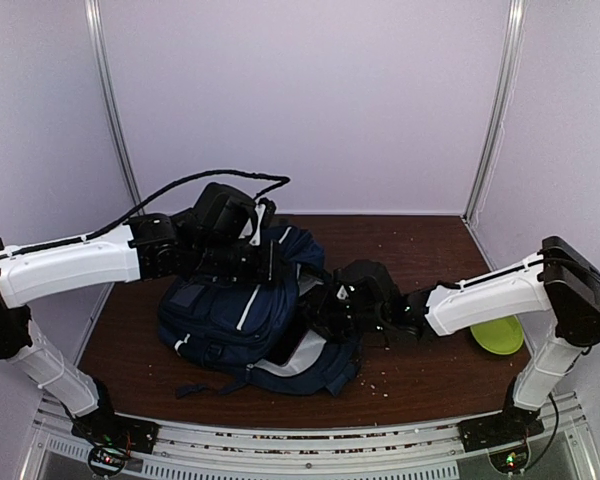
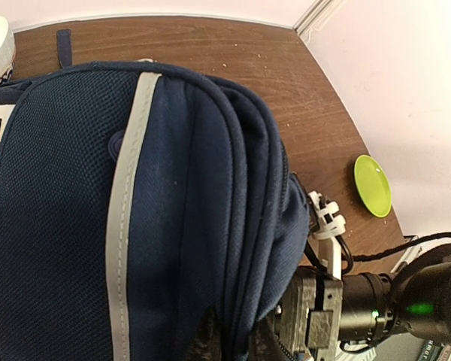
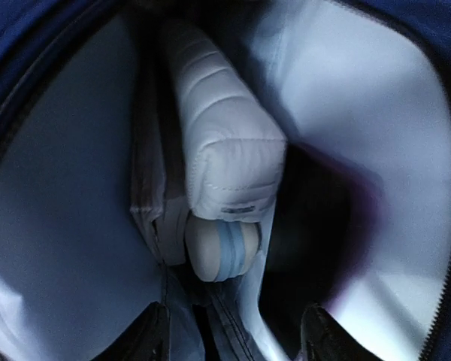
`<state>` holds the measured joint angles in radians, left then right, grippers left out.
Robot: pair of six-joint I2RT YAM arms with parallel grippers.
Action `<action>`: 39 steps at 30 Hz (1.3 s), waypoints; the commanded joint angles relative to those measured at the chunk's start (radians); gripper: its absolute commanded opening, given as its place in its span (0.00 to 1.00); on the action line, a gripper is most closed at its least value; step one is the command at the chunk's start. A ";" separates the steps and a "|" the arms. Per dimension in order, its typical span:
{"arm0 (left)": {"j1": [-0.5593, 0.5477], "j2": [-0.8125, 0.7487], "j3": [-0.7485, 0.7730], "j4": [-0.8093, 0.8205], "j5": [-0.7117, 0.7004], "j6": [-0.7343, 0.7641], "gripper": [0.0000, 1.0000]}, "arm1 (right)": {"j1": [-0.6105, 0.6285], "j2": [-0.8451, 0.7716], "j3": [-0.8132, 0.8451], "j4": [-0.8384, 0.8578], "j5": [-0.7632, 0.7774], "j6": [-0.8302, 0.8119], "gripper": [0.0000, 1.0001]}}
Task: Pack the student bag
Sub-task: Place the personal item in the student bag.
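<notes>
The student bag (image 1: pixel 235 310) is laid on the brown table (image 1: pixel 430 250), in the middle and a bit nearer the left edge. It is blue with pale stripes, and its mouth is turned to the right edge. The bag's top rim is pinched by the left gripper (image 1: pixel 268 258), whose jaws are closed tight on the cloth. The right gripper (image 3: pixel 237 342) is placed inside the bag's mouth. Its jaws are held well apart, and nothing is held between them. Just past its fingers (image 3: pixel 152 335), a white puffy pouch (image 3: pixel 225 150) is seen against the pale lining. A round white thing (image 3: pixel 222 252) with blue stripes is tucked under the pouch's end. A green plate (image 1: pixel 498 335) is set by the table's right edge.
</notes>
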<state>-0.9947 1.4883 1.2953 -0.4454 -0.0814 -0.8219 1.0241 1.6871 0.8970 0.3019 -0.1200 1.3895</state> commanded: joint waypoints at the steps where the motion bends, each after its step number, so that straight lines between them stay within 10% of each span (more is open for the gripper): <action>1: -0.007 -0.046 0.008 0.171 0.025 -0.001 0.00 | 0.012 -0.055 0.084 -0.181 0.036 -0.126 0.63; 16: -0.008 -0.024 -0.028 0.077 0.119 0.160 0.00 | 0.018 -0.442 -0.139 -0.451 0.126 -0.421 0.58; 39: -0.016 0.046 -0.120 0.187 0.174 0.142 0.00 | 0.072 -0.198 0.142 -0.669 0.438 -0.546 0.54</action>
<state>-1.0073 1.5284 1.1954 -0.3588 0.0597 -0.6796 1.0889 1.5078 1.0016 -0.3008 0.2501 0.8604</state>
